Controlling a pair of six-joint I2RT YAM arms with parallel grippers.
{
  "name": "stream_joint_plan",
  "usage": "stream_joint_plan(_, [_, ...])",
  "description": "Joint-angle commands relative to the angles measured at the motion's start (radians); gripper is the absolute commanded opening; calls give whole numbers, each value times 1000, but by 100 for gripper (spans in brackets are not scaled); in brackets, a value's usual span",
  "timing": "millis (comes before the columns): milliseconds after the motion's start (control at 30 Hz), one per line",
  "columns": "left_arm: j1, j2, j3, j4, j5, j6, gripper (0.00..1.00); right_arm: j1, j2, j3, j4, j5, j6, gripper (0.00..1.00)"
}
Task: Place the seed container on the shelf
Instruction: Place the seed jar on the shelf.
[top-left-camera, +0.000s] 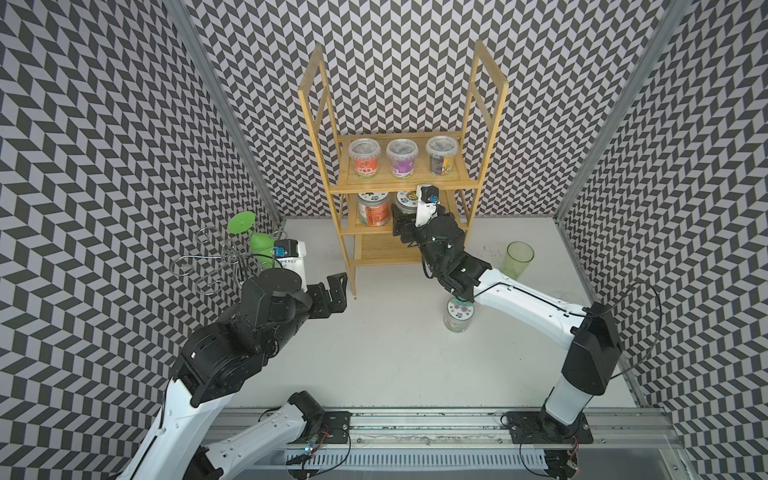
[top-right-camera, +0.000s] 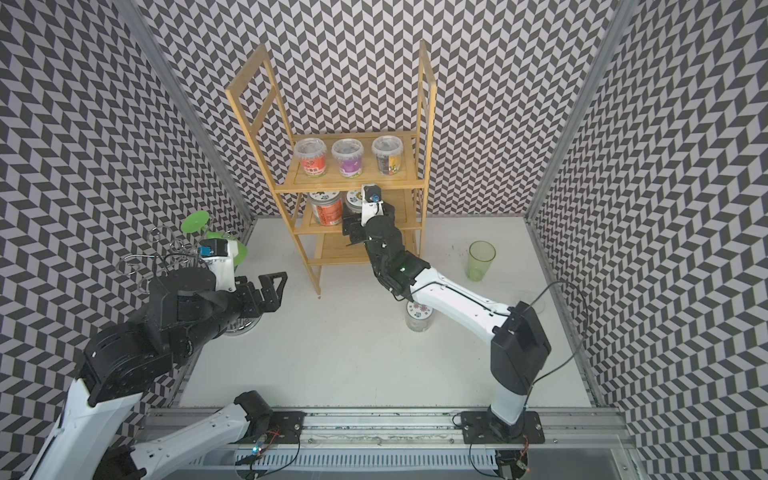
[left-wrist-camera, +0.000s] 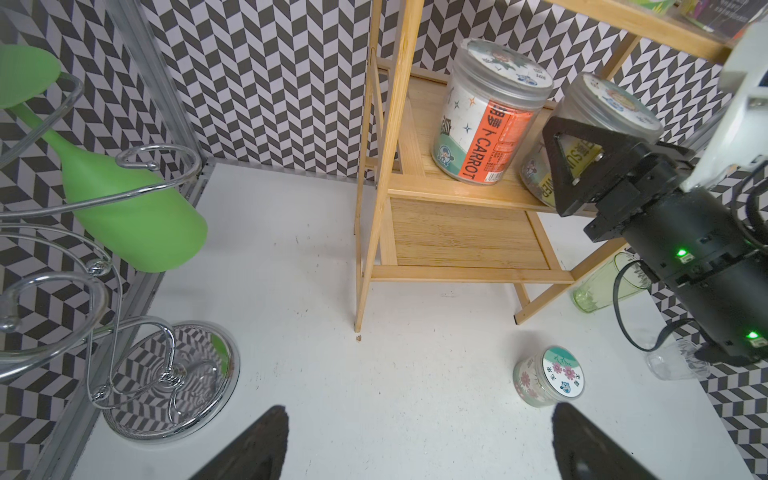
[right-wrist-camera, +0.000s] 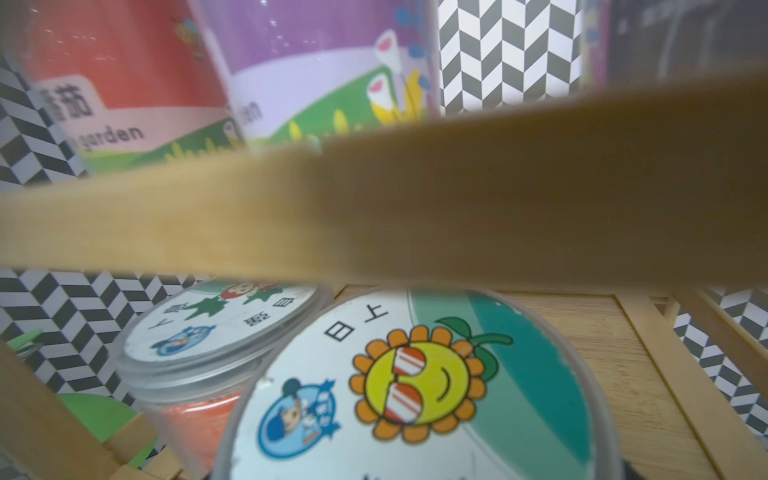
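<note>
right tool (top-left-camera: 400, 224) reaches into the middle tier of the bamboo shelf (top-left-camera: 399, 185) and has the sunflower seed jar (left-wrist-camera: 611, 104) between its jaws, nearly fully open. the near finger (left-wrist-camera: 577, 174) lies flat against the jar's wall, and the far one is hidden behind the jar. the jar stands on the middle board, just beside the carrot seed jar (left-wrist-camera: 482, 124) and nearer the shelf's right side frame. the right wrist view looks down on its lid (right-wrist-camera: 415, 386), which shows a sunflower in striped glasses. the front rail of the tier above crosses that view as a blur.

on that upper tier three lidded seed cups stand in a row: red (top-left-camera: 365, 160), purple (top-left-camera: 401, 160) and dark (top-left-camera: 441, 157).

left tool (top-left-camera: 336, 293) hangs over the counter (top-left-camera: 374, 353) with its jaws spread wide and nothing in them, close to the chrome wire stand (left-wrist-camera: 166, 374) that carries an upturned green goblet (left-wrist-camera: 124, 208).

a small flower-lidded jar (top-left-camera: 459, 316) sits on the counter under the right arm, and a green tumbler (top-left-camera: 517, 259) stands further right.
</note>
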Motion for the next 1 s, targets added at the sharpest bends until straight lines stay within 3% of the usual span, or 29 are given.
stream_joint_plan(0, [6, -6, -6, 10, -14, 7, 100, -5, 27, 39, 0, -14, 32, 86])
stream_joint_plan(267, [6, 3, -1, 14, -12, 10, 99, -5, 13, 32, -10, 8, 13, 97])
stream_joint_plan(967, [5, 15, 1, 24, 2, 25, 99, -5, -110, -78, -69, -24, 0, 100])
